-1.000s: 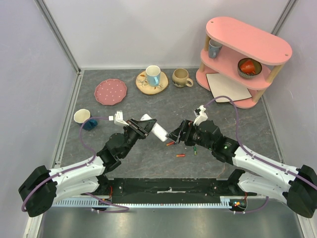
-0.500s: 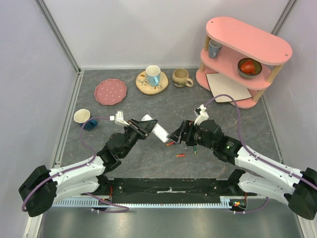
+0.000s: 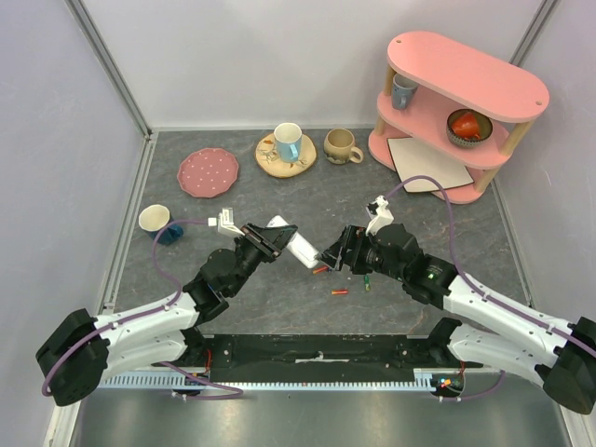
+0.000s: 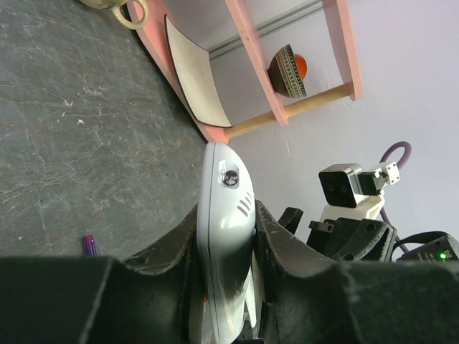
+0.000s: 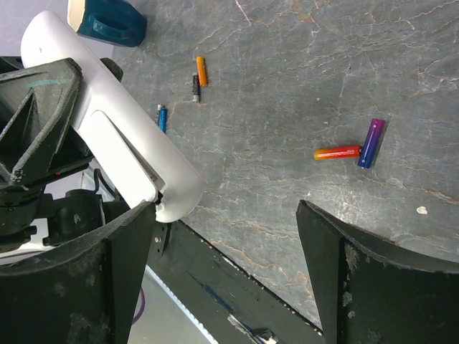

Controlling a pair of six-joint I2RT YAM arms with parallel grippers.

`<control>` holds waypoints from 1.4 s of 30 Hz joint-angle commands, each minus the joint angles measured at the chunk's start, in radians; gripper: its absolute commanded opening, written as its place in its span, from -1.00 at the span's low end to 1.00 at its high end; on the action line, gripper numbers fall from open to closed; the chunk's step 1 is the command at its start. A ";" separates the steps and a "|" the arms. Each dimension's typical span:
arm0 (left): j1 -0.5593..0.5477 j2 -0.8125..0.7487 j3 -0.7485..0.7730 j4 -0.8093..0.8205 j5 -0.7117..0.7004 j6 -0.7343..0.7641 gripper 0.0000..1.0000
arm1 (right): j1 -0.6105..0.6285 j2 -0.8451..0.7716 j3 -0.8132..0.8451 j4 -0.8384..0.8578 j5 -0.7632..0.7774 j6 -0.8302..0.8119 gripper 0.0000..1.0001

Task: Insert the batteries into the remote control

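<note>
So the left gripper (image 3: 268, 239) has the remote (image 3: 296, 246) pinched tight across its thickness and holds it up off the table (image 3: 447, 223), with the free end sticking out toward the other arm. In the left wrist view the white body (image 4: 226, 208) sits squarely between the two dark fingers, so that grip looks solid to me.

The right gripper (image 5: 224, 211) is spread wide and has nothing in it. It hangs right next to the remote's free end, and one finger is practically at the tip of the handset (image 5: 122, 136).

The batteries are all loose on the table. A red-orange battery (image 5: 337, 153) and a purple battery (image 5: 371, 142) lie touching end to end in a little L. An orange battery (image 5: 201, 71) and a blue battery (image 5: 162, 117) are further off, over by the remote.

My read is that this is the setup step: one arm presents the remote, and no cell has been picked up yet. There's a panel outline on the side facing the right wrist camera, but I honestly can't tell if that's the cover in place or an open bay.

The next move depends on that. If the cover's on, the open fingers need to catch its edge and slide it off. If not, the right arm should drop onto one battery, probably the red-orange one, and grip it across the middle so it doesn't roll.
</note>
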 commanded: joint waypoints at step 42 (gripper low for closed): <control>0.016 -0.018 0.011 -0.006 0.127 -0.083 -0.96 | -0.002 -0.041 0.066 -0.003 0.041 -0.041 0.78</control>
